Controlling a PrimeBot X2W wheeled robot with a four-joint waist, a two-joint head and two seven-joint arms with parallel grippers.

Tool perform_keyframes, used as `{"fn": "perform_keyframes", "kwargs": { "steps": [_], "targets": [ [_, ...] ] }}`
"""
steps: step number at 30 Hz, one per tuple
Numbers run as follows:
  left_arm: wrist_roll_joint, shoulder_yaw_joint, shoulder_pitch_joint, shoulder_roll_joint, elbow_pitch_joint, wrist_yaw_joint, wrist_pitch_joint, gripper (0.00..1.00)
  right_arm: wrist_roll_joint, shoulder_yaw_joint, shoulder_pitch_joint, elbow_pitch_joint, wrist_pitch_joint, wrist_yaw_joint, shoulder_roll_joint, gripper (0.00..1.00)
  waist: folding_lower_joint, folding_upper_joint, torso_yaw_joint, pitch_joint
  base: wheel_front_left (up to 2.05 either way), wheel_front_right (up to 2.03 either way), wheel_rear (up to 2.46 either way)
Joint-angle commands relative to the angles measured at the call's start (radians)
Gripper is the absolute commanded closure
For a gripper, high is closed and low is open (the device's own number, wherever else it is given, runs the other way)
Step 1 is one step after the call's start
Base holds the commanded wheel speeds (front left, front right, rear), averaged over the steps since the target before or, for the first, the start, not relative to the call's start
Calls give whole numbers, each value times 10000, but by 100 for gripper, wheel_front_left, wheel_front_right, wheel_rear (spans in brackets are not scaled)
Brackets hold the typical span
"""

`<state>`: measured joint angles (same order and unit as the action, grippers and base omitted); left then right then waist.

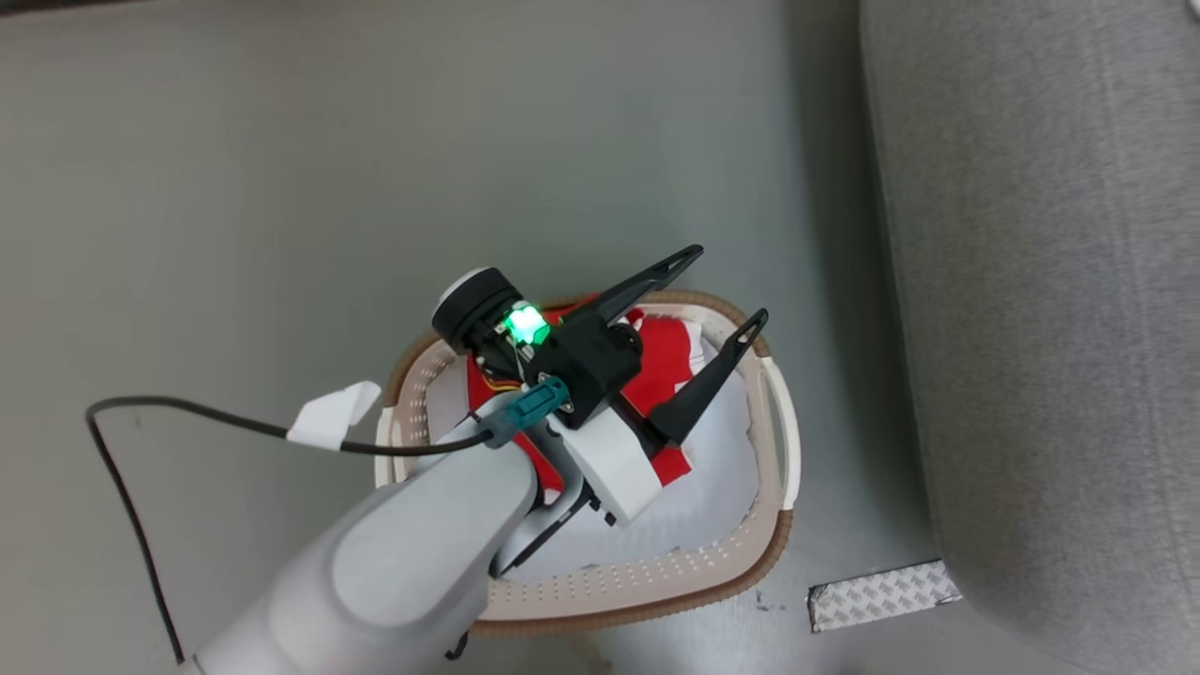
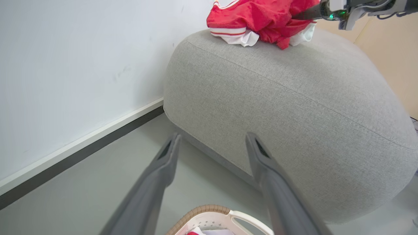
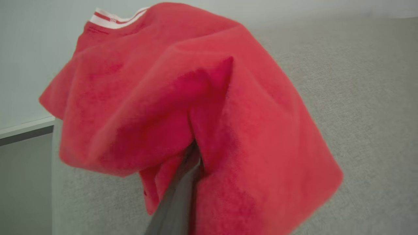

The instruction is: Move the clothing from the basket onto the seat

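- A black cable [image 1: 187, 417] with a white tag [image 1: 333, 415] crosses the grey floor [image 1: 281, 187] at the left of the head view
- The basket [image 1: 656, 577] stands on the floor mid-view, with red and white clothing [image 1: 667, 361] crumpled inside
- The left tool [image 1: 729, 284] hovers over the basket, fingers spread wide with nothing between them, pointing up-right toward the seat [image 1: 1050, 281]
- A silver tape patch [image 1: 881, 595] lies on the floor by the seat's near corner
- On the seat's top a red garment [image 2: 261, 19] lies bunched, its long axis running across the top and its white striped hem toward the wall [image 2: 65, 65]
- The right tool [image 2: 313, 13] reaches into the garment's right end; cloth covers its fingertips, so I cannot tell whether it pinches
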<state>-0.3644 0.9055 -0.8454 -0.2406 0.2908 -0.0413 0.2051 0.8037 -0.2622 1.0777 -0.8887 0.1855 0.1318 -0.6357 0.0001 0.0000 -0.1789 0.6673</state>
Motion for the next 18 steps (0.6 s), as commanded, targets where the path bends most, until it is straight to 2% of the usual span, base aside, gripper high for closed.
{"fn": "perform_keyframes", "kwargs": {
  "steps": [1, 9, 18],
  "targets": [
    [-76, -13, 98, -49, 55, 34, 74, 0, 68, -113, -176, -89, 121, -22, -44, 0, -1, 0, -121, -234, 0, 0, 0],
    [-524, -192, 715, 90, 470, 133, 396, 0, 358, -1389, -736, 343, 1154, -22, -302, 0, -1, 0, -480, -1850, 0, 0, 0],
    [-1052, -733, 1804, 10, 596, 406, 580, 0, 688, -2416, -1655, 2632, 1275, -22, -1447, 0, -1, 0, -619, -4094, 0, 0, 0]
  ]
}}
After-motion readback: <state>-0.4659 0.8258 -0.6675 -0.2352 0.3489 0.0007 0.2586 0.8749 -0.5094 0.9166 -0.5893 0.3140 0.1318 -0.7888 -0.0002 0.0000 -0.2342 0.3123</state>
